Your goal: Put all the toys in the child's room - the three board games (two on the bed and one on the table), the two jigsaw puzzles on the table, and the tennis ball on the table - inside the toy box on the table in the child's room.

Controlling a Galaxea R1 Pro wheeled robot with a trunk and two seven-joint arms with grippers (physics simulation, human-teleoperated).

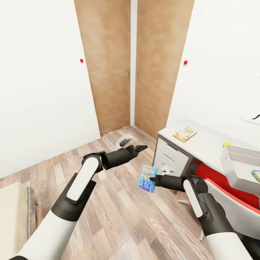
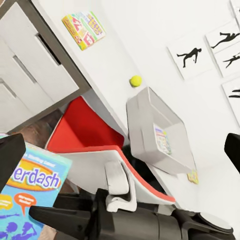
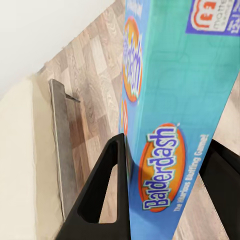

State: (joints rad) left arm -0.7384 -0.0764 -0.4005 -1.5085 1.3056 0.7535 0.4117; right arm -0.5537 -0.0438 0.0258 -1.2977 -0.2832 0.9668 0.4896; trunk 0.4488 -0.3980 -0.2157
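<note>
Right hand (image 1: 151,179) is seen clamped on the blue board game (image 1: 147,178), the "Balderdash" box held upright on edge above the wood floor, just short of the worktop (image 1: 206,142). In the right wrist view the fingers (image 3: 102,200) are pressed against both faces of the box near its lower end. Beyond it, the bed (image 3: 22,165) is glimpsed low at the room's edge.

On the worktop, the grey toy box (image 1: 242,166) is shown standing open, with a patterned jigsaw puzzle (image 1: 256,175) already lying inside. Another board game (image 1: 185,134), yellow and red, is left flat near the worktop's corner, well apart from the toy box, and the tennis ball (image 1: 226,144) is seen just beside the toy box's wall.

For a clean delivery, the held box is judged best carried over the red chair (image 1: 216,180), lifted above the toy box's rim, turned flat and lowered inside before the grip is eased.

Left hand (image 1: 141,147) is held out over the floor with its jaws parted and nothing between them.
</note>
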